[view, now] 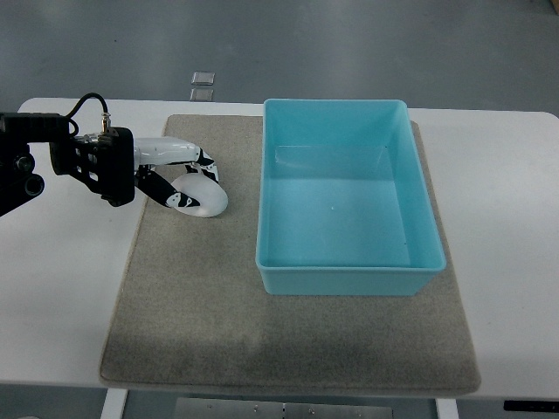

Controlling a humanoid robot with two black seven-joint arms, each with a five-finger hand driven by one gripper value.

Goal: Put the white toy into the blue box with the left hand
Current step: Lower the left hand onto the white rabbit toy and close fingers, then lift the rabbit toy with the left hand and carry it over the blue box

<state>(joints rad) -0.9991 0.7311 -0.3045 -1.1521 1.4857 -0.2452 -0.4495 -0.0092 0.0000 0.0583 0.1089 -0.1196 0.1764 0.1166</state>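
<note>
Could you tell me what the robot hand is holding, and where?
The left robot hand grips the white toy on its left side, fingers wrapped over and under.

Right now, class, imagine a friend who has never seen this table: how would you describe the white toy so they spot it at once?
Start at the grey mat on the white table. Left of the blue box, the left hand closes round the white toy. It is the only small, rounded white object on the mat.

White toy (203,197) perhaps half-hidden by left hand (179,173)
</note>
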